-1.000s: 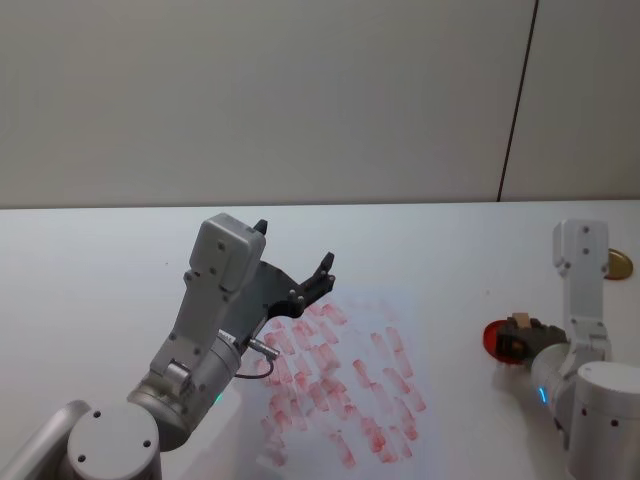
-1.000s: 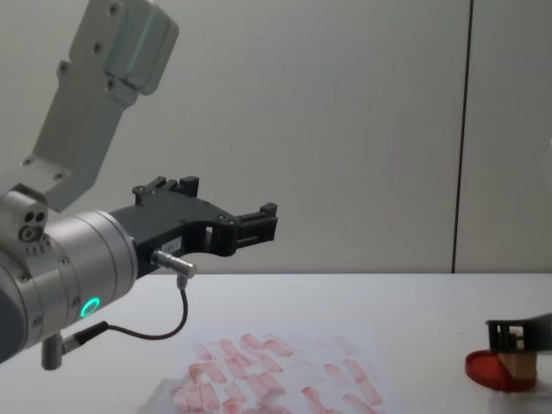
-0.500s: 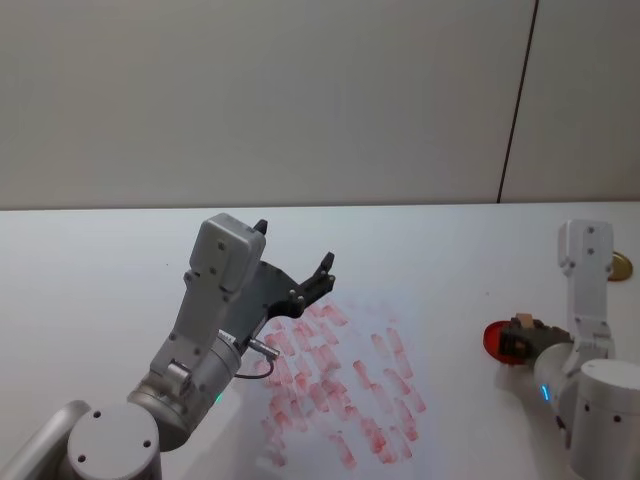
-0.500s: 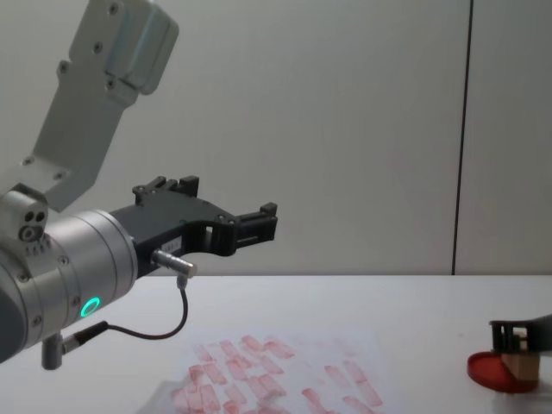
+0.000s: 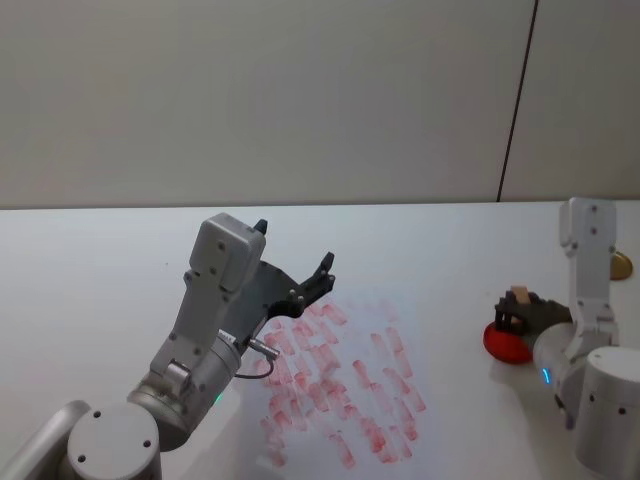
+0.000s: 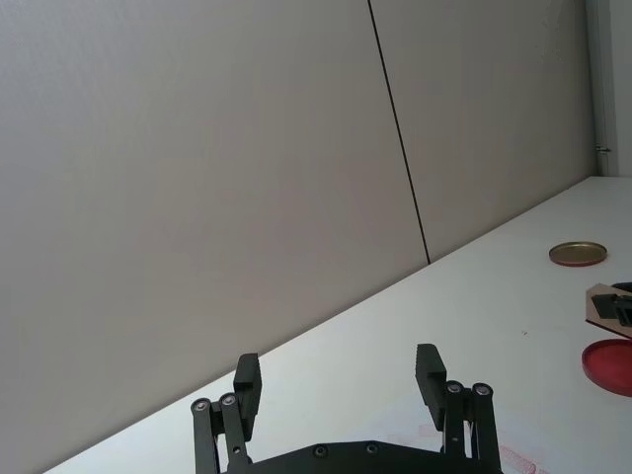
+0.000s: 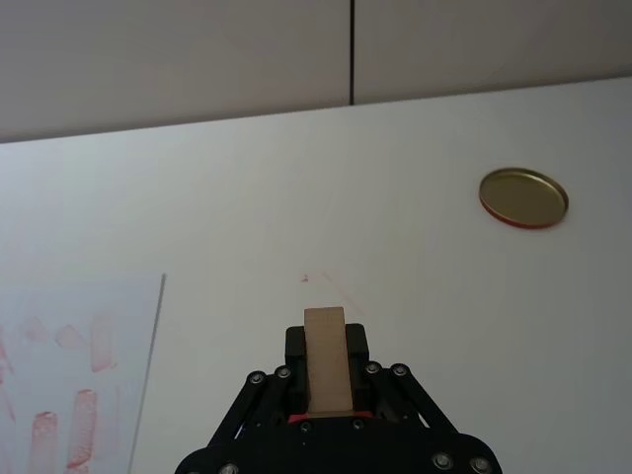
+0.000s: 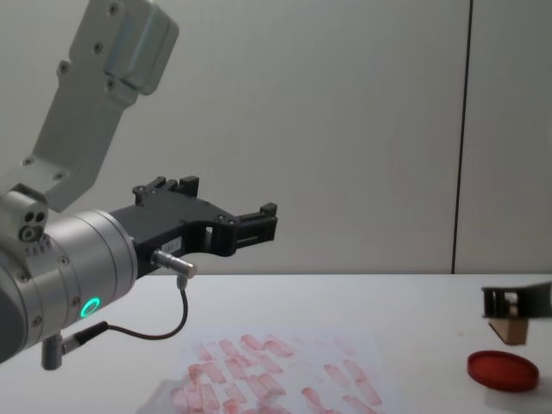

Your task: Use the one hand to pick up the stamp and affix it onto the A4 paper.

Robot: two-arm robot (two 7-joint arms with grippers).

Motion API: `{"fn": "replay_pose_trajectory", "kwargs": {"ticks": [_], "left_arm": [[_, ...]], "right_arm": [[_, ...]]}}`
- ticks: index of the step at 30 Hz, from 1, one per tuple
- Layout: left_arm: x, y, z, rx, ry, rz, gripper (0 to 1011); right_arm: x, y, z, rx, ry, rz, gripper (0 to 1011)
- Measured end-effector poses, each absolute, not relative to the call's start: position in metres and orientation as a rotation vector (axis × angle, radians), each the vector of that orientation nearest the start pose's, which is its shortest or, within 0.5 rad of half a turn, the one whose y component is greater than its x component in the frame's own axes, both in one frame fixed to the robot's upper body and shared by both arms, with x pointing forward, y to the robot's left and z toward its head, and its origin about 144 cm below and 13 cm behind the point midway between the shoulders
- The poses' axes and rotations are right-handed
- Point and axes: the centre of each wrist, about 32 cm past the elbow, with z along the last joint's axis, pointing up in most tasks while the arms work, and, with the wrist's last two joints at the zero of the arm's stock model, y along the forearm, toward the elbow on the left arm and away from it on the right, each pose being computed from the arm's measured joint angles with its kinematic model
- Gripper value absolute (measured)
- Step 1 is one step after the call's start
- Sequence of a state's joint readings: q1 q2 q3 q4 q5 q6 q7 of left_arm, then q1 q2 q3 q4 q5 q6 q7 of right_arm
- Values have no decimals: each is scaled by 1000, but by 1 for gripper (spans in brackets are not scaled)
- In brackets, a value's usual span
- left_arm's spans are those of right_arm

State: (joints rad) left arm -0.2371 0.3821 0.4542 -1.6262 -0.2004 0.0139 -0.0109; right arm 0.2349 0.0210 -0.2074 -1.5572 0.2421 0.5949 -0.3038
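Right gripper (image 8: 516,303), clamped on the stamp (image 7: 326,370), should carry it level to the A4 paper (image 5: 340,390); spread-fingered left gripper (image 6: 339,380) idles.

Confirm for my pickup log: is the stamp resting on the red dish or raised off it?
Raised off: in the chest view the stamp, held by the right end effector, hangs clear above the red dish.

White surface (image 5: 90,260), flat and plain. A4 paper (image 5: 345,390) lies flat on it approx. mid-surface, covered w/ many pinkish-red rect. prints, corners down. Red dish (image 8: 503,371) sits on surface right of paper, well apart from it. Gold disc (image 7: 523,197) lies flat farther back and right, apart from dish.
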Motion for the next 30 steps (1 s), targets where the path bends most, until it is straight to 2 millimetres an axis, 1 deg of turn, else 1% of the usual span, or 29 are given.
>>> {"fn": "replay_pose_trajectory", "kwargs": {"ticks": [7, 14, 15, 16, 19, 24, 25, 26, 30], "left_arm": [[492, 198, 1204, 61, -268, 1124, 993], [492, 198, 1204, 61, -268, 1124, 993], [492, 198, 1204, 61, -268, 1124, 993], [492, 198, 1204, 61, -268, 1124, 993], [492, 198, 1204, 61, -268, 1124, 993], [492, 198, 1204, 61, -268, 1124, 993], [492, 198, 1204, 61, -268, 1124, 993], [492, 198, 1204, 61, -268, 1124, 993], [492, 198, 1204, 61, -268, 1124, 993]], "right_arm": [[517, -163, 1219, -254, 326, -1517, 219], [527, -158, 1222, -247, 290, -1434, 218], [533, -156, 1222, -248, 282, -1402, 218], [533, -156, 1222, -248, 282, -1402, 219], [542, -152, 1221, -253, 275, -1362, 219], [562, -145, 1218, -268, 267, -1293, 219], [568, -142, 1217, -275, 268, -1278, 219], [568, -142, 1217, -275, 268, -1278, 218], [583, -136, 1214, -293, 270, -1239, 218]]}}
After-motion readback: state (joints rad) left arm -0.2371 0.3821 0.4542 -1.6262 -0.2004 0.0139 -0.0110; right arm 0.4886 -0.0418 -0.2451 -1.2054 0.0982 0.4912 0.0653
